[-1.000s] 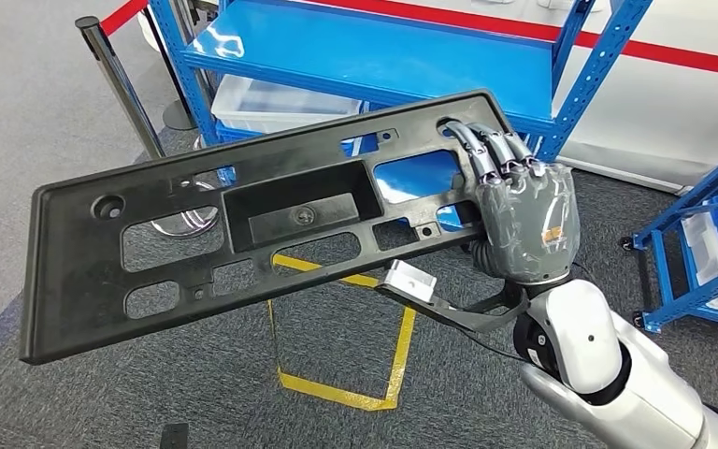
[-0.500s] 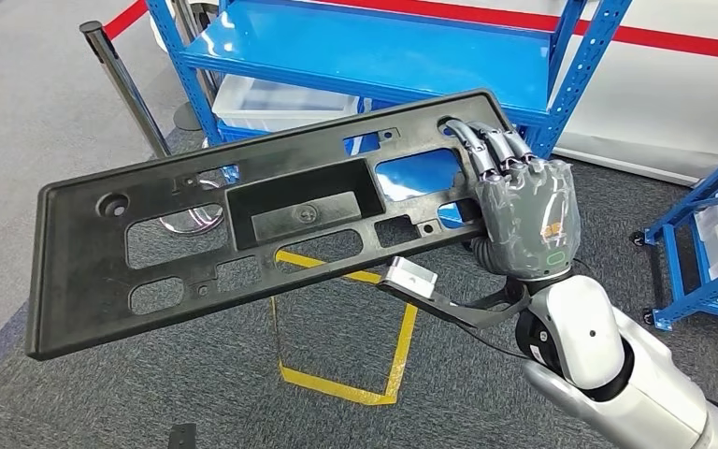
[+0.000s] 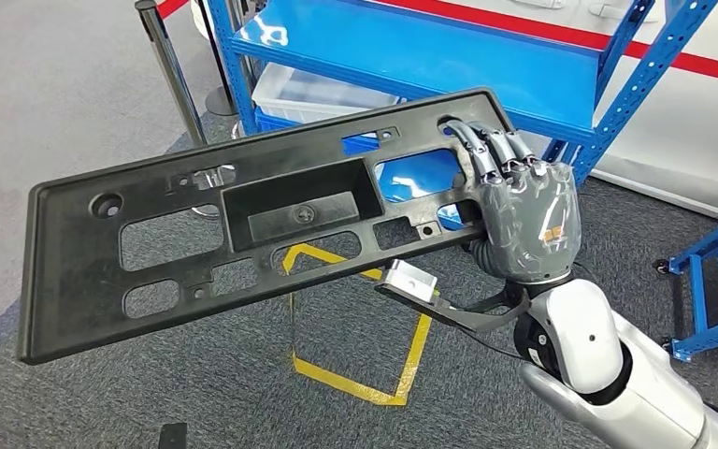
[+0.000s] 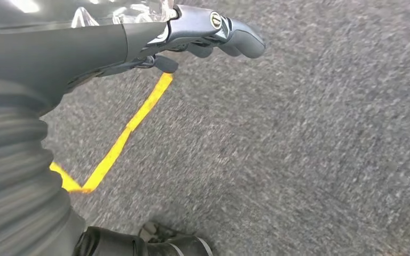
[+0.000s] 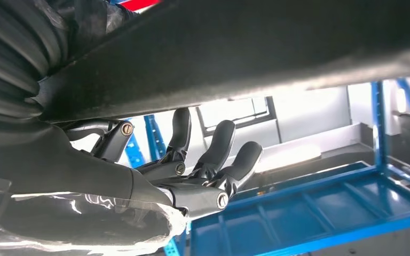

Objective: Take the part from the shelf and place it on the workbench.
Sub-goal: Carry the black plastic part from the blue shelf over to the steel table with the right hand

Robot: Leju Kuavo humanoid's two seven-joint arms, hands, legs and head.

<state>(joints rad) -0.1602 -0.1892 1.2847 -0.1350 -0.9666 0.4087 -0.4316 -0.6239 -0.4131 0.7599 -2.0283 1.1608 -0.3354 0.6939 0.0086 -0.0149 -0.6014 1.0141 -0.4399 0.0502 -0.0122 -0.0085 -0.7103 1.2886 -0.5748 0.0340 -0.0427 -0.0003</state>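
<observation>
Carpet (image 3: pixel 84 402), grey and coarse, is lying nearest, with a square outline of yellow floor tape (image 3: pixel 360 351) marked on it. Above it the robot's right hand (image 3: pixel 524 220), grey-covered on a silver arm, is gripping the right end of the part, a long flat black plastic panel (image 3: pixel 234 234) pierced with rectangular cut-outs and carrying a sunken rectangular pocket near its middle; the dark fingers (image 3: pixel 488 150) are hooking over its far edge. The panel is hanging in the air, tilted so that its free left end is sitting lower, clear of the shelf behind. In the left wrist view the left hand (image 4: pixel 213 37) is hanging over the carpet with nothing in it, its fingers extended. Farther off, a blue metal shelving rack (image 3: pixel 449 56) is standing with a translucent plastic bin (image 3: pixel 313 94) on its lower level, and a chrome barrier post (image 3: pixel 173 70) is rising to its left.
</observation>
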